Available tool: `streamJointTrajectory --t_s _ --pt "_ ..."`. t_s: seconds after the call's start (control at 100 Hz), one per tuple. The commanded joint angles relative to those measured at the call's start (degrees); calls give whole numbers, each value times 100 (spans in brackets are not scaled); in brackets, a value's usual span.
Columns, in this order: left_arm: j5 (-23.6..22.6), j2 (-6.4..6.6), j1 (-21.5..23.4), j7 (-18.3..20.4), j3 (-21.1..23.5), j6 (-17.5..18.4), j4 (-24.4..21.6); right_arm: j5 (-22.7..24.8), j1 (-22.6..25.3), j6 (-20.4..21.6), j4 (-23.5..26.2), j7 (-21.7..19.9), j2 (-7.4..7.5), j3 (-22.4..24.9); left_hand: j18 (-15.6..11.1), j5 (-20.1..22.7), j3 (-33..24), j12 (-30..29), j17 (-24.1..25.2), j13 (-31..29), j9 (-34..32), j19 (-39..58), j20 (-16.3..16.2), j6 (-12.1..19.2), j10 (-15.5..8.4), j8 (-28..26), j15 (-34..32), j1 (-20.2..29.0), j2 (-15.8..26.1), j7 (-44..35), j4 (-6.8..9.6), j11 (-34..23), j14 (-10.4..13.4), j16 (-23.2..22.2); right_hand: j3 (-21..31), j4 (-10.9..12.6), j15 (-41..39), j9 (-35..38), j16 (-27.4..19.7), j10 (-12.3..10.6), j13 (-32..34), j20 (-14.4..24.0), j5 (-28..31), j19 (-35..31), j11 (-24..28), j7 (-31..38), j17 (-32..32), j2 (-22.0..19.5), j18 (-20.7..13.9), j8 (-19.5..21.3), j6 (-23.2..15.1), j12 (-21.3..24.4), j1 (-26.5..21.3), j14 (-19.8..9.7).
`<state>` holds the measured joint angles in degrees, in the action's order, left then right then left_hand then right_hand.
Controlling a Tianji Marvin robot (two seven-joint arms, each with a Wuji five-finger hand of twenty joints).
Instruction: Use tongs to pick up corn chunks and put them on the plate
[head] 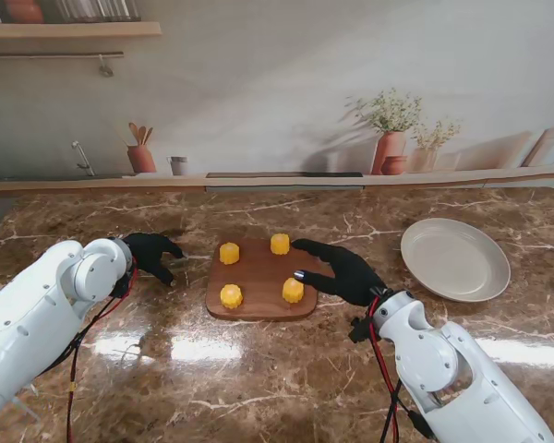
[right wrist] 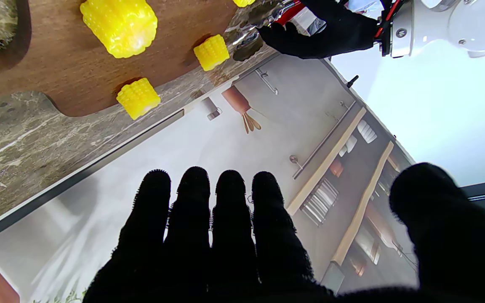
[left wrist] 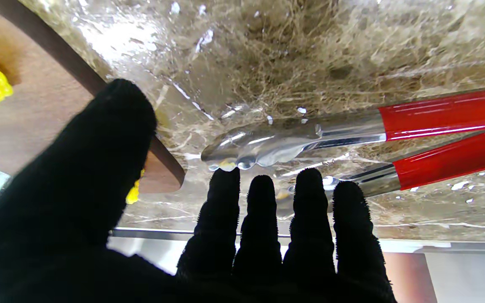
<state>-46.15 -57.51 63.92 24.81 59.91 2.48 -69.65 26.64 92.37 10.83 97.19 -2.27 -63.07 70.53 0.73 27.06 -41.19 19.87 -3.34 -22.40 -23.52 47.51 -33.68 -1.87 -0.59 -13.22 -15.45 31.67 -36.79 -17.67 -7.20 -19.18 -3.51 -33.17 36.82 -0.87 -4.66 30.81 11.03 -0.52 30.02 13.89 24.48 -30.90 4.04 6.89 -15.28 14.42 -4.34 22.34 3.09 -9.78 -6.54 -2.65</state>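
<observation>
Both gloved hands hover spread and empty — tongs untouched.
Left hand (left wrist: 112, 235) hangs over the red-handled tongs (left wrist: 352, 134) lying beside the wooden board (head: 258, 281); right hand (head: 346, 272) is over the board. Four corn chunks (head: 231, 296) on it look firm, ridged, probably slippery — grip mid-body. One empty plate (head: 455, 259).

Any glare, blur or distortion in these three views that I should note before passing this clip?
Stand view: bright patches of glare on the glossy brown marble table nearest me; the four yellow corn chunks stay sharp. Left wrist view: strong glare on the marble, the black-gloved left hand close and soft, the red-handled metal tongs clear. Right wrist view: wide-angle bending, blown-out white beside the black-gloved right hand.
</observation>
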Motion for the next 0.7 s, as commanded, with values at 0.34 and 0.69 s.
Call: streamJointTrajectory --t_s 0.34,0.69 --pt "-119 -36 -357 -366 -603 88 588 -92 36 -41 -78 -77 -13 4 277 299 -840 588 -439 -837 -691 672 -608 504 -286 -845 -863 380 -37 -1587 -30 -435 -216 -772 -96 162 -29 100 -17 -118 49 31 88 -35 56 4 -44 72 -153 85 -150 -92 -83 -176" --pt "-272 -58 -666 -829 -1182 71 1127 -120 38 -69 -71 -133 -4 5 550 1323 -448 1475 -1084 -1665 -1792 1478 -793 1260 -356 -722 -1658 1445 115 -2639 -357 -973 -385 -1419 -118 155 -30 156 0 -119 47 97 120 -110 67 20 -66 58 -28 88 -180 -122 -111 -152"
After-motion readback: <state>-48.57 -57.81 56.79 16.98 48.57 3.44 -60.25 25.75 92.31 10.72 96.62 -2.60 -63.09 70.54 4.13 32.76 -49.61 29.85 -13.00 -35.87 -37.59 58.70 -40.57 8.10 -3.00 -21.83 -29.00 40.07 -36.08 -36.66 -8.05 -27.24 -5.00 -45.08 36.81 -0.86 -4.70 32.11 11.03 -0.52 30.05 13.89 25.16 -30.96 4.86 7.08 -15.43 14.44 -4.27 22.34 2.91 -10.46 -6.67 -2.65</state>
